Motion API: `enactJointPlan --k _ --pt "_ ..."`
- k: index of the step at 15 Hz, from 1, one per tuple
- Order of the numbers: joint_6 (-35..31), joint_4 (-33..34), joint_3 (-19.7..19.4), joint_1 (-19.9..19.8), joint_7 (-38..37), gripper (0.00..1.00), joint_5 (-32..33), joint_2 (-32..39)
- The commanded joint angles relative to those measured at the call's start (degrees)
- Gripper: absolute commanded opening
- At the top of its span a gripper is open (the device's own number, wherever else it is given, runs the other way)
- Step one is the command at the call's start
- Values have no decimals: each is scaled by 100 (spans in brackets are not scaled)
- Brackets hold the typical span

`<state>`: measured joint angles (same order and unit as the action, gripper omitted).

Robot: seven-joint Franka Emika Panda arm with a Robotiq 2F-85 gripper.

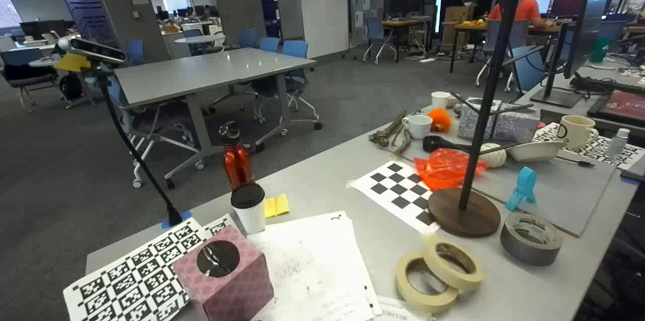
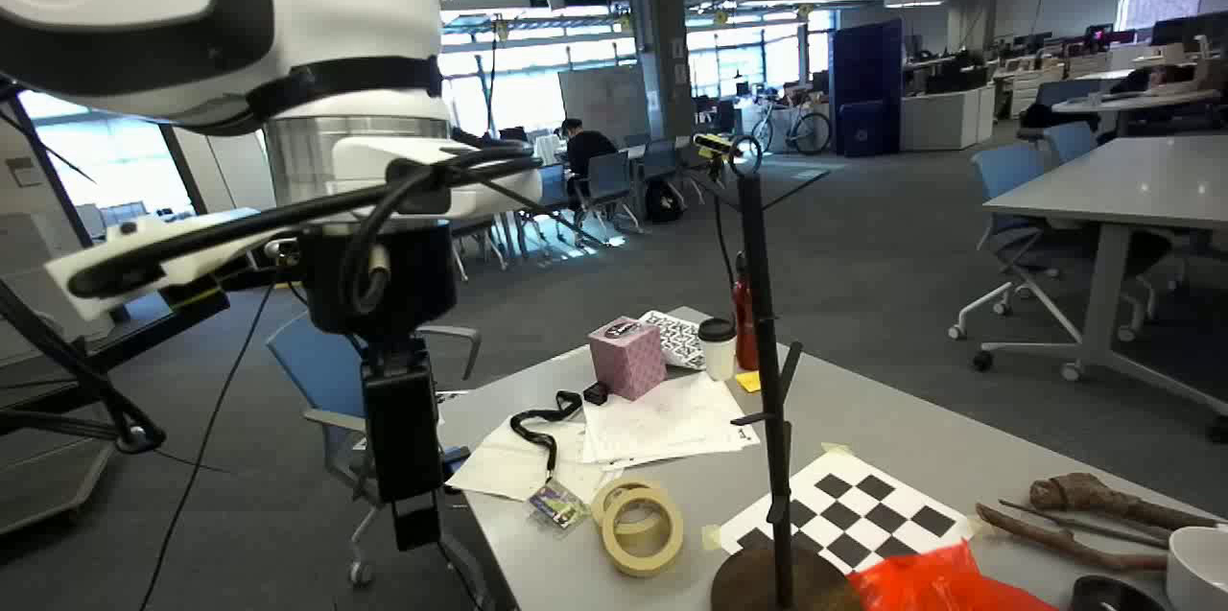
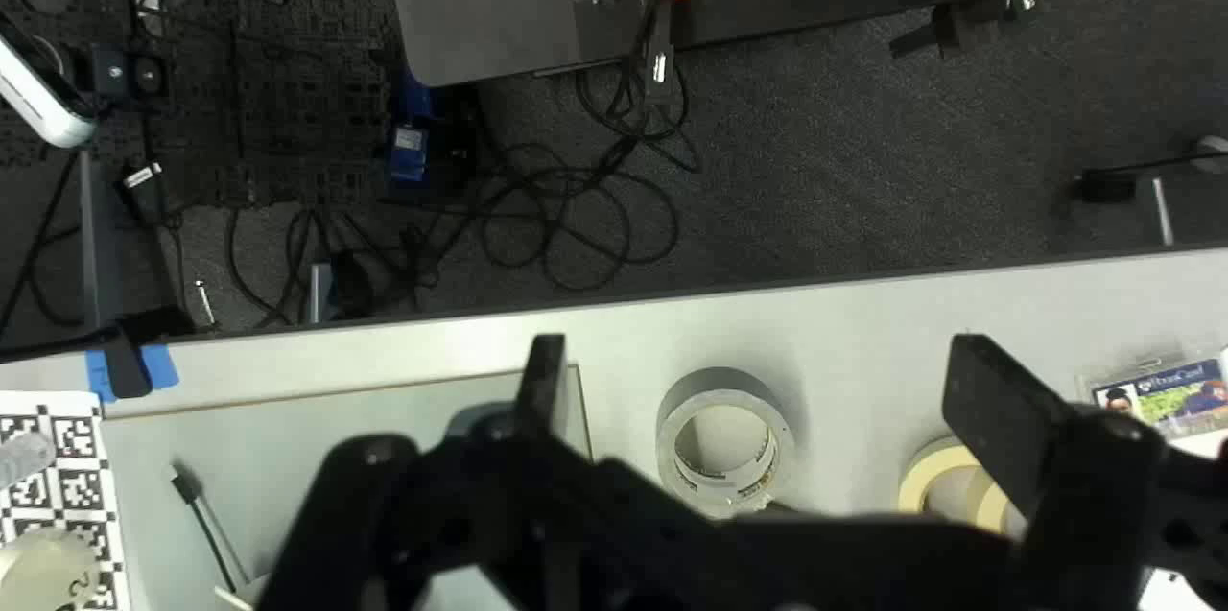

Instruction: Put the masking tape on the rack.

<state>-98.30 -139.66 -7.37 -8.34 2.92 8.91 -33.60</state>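
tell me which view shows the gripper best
The wrist view: the gripper shows both fingers there, spread wide apart. An exterior view has the gripper roughly edge-on, its gap not readable. No further view shows it.

Matt rack [image 1: 481,124], wooden base [image 1: 464,221]

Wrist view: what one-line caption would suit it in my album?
On the table beyond the open gripper: a grey tape roll, and cream masking tape that the gripper partly hides.
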Motion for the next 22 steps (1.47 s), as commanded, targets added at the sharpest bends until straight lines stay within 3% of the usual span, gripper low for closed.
enactJointPlan --k 1,15,22 --pt "11 7 -12 15 -5 100 5 2" --pt "11 7 -12 15 -5 100 5 2" --pt "-466 -235 143 214 -51 100 -112 124"
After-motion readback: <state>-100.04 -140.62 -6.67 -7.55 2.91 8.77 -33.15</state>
